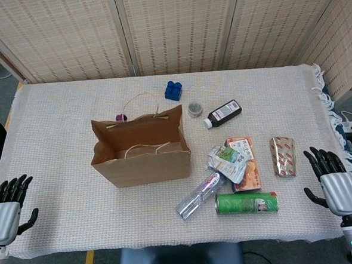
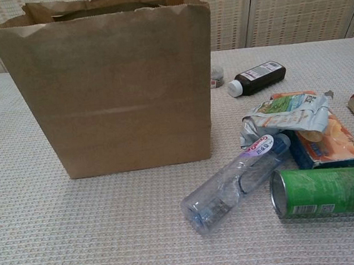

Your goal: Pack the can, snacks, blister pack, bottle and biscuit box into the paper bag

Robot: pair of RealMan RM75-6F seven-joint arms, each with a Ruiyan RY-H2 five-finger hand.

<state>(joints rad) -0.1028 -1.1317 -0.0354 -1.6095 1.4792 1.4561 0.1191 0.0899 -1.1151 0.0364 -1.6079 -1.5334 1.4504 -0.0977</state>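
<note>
Green cylindrical can [image 1: 247,203] lay crosswise left of our empty, spread right hand [image 1: 334,182]; left hand [image 1: 6,205] likewise, farther.

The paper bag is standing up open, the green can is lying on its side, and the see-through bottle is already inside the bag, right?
Not quite. The clear bottle isn't in the paper bag; the head view shows it lying on the table, to the right of the bag and next to the green can. The rest is right: the bag stands open and the can lies on its side.
</note>
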